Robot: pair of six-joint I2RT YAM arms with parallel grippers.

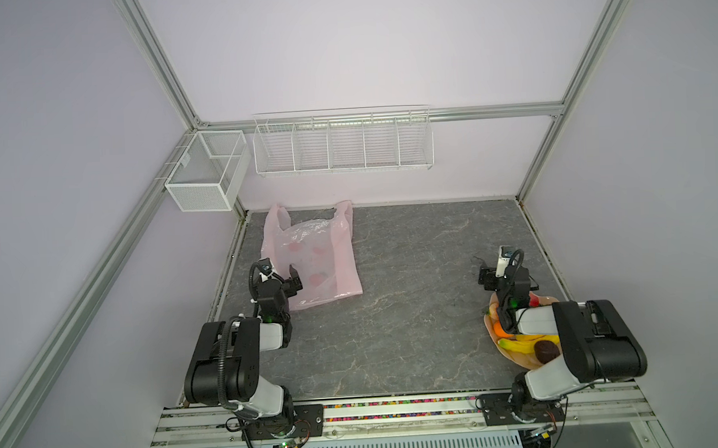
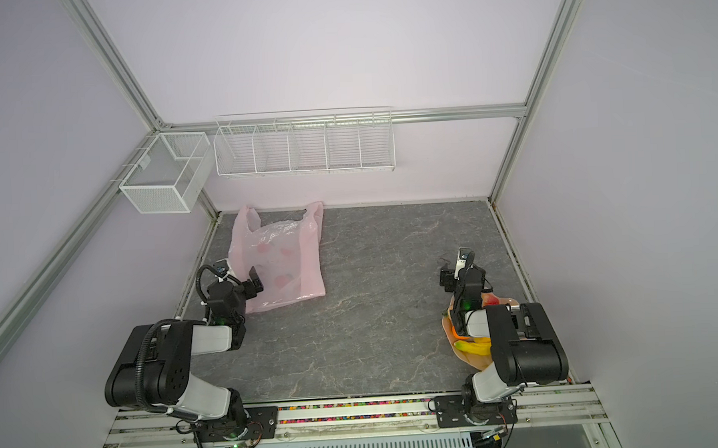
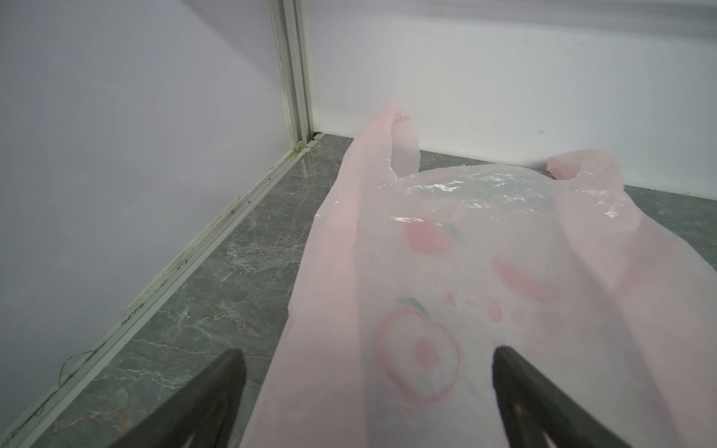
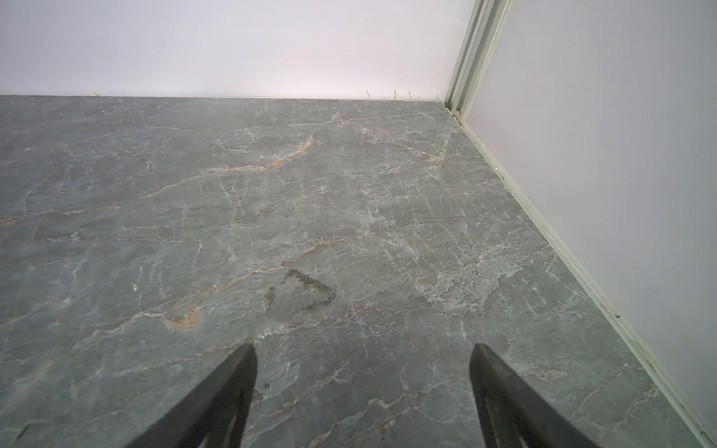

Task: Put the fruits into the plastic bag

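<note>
Desk: grey marbled top. It carries the bag at the back left and the plate at the front right, well apart.
Plastic bag: lies flat and crinkled. Its two handle loops point at the back wall and its closed bottom edge faces the arms. No fruit shows inside it.
Plate: peach-coloured and wavy-edged, partly hidden under the right arm.
Fruits: all on the plate. Bananas lie across the middle, the orange beside them, the dark fruit nearer the front, and the red-yellow fruit at the far rim.
Left claw: jaws wide, holding nothing. It hangs over the bag's near left part, one finger above the pink film and the other above bare desk.
Right claw: jaws wide and empty, over bare desk just beyond the plate.
Step in hand: probably opening the bag before any fruit is fetched.
Doing it well: reach past the body of the bag to a handle loop and pinch only the upper layer. Lift gently so the mouth gapes, since thin film slips and folds. Draw the right claw back over the plate and take the uncovered banana or orange first.
</note>
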